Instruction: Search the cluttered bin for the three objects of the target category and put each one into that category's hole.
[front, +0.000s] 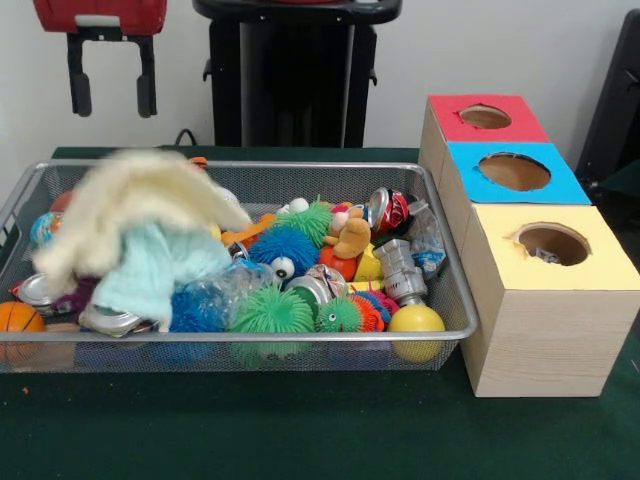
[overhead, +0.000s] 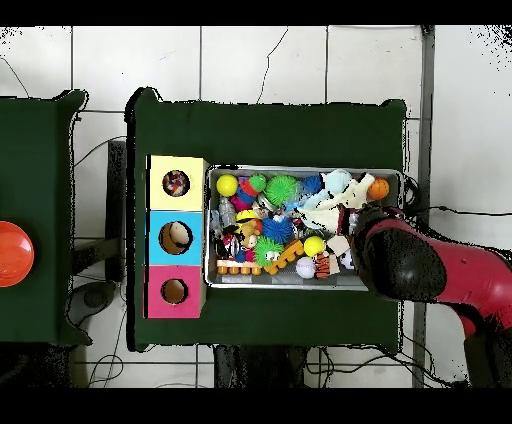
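My gripper (front: 113, 106) hangs open and empty above the bin's far left corner, well clear of the clutter. Under it, a cream cloth (front: 140, 195) falls blurred onto a light blue cloth (front: 150, 265) at the left of the wire bin (front: 300, 166). The bin also holds spiky balls in green (front: 272, 310) and blue (front: 285, 245), a crushed red can (front: 388, 210), a silver can (front: 400, 272), a yellow ball (front: 416, 320) and a small basketball (front: 18, 318). In the overhead view the arm (overhead: 400, 262) covers the bin's (overhead: 290, 169) right end and hides the gripper.
Three boxes with round holes stand in a row beside the bin: red (front: 447, 118), blue (front: 465, 172), yellow (front: 500, 262). From above they are yellow (overhead: 176, 165), blue (overhead: 157, 238), red (overhead: 156, 291); something lies inside the yellow and blue holes. Green table cover surrounds everything.
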